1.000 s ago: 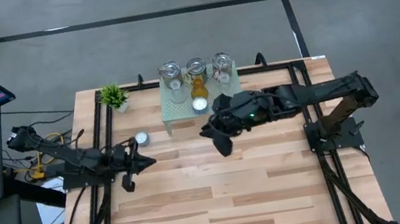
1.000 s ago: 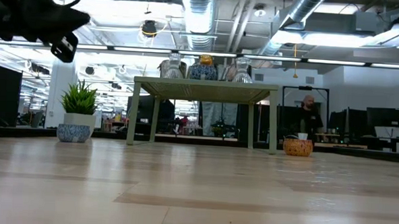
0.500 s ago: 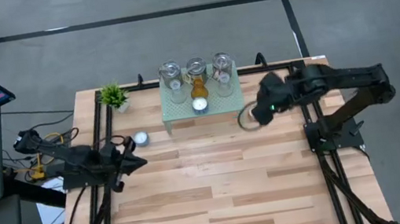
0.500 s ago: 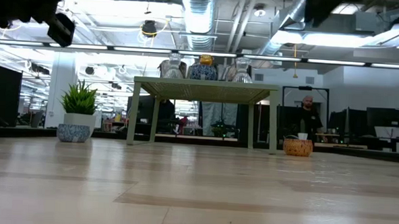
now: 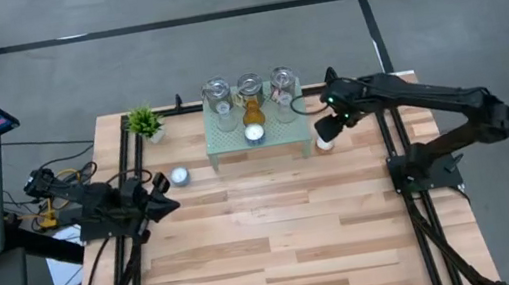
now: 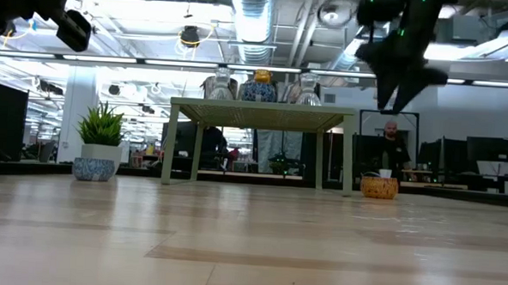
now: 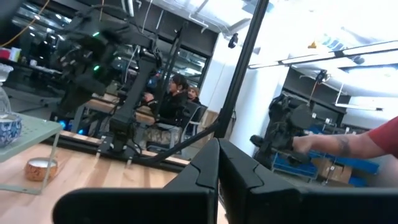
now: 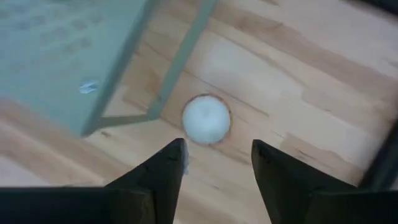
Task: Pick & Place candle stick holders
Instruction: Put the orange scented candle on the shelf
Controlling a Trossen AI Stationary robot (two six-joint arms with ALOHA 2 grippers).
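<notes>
While the left gripper (image 5: 164,198) waits pinched shut near the table's (image 5: 281,250) left edge, holding nothing, the work belongs to the right arm. Nearest the camera side the boards are bare; farther back, a white tealight (image 5: 179,177) sits alone on the wood, just ahead of the left gripper and apart from it.

Beyond that stands the stand (image 5: 225,145), with three silvery jars (image 5: 216,95) along its back edge, an amber cup (image 5: 252,114) in front of the middle jar, and a white tealight (image 5: 254,133) near its front edge. A plant (image 5: 144,121) sits at the far left corner, not part of the job.

The right gripper (image 8: 216,163) hangs above the table just right of the stand, pointing down, its fingers partly spread and empty. In its wrist view an orange-rimmed tealight (image 8: 206,119) lies on the wood beside the stand's leg, showing just beyond the gap between the fingers, untouched. From the low view this cup (image 6: 379,186) rests on the table well below the gripper.

By the look of it, the step in hand is the approach to this tealight. Next the gripper would need to descend straight, keep the cup centred between the fingers, clear the stand's leg, and close on the low rim; the cup is shallow, so a grip set too high could slip off.
</notes>
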